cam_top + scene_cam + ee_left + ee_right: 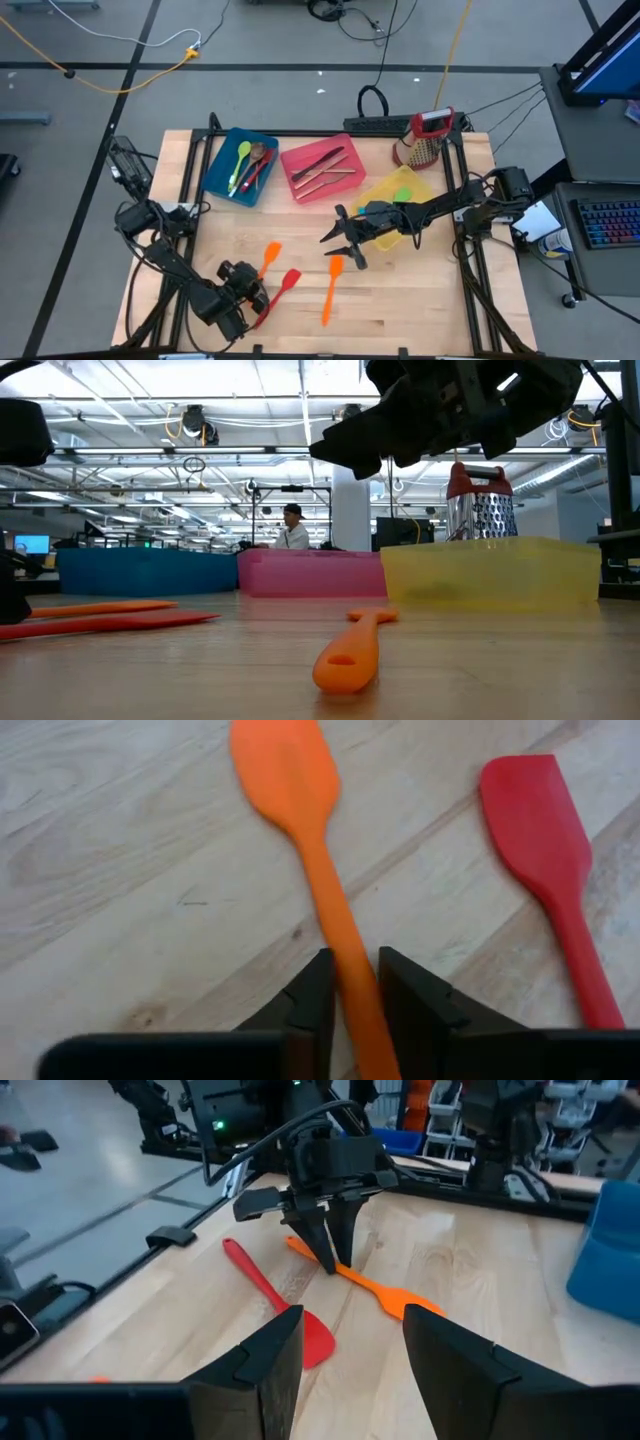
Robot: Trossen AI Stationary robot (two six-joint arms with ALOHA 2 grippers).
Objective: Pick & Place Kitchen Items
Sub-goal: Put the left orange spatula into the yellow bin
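Left hand (352, 1010) straddles a smooth, slim orange spatula (300, 830).

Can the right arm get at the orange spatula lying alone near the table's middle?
Probably yes. The right pincer hangs open just above that orange spatula, and nothing lies between; the yellow bin sits behind it.

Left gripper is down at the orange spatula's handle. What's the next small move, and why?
Probably finish closing the left gripper, then lift. Its fingers already straddle the handle of the orange spatula, which lies flat on the table, apart from the red spatula.
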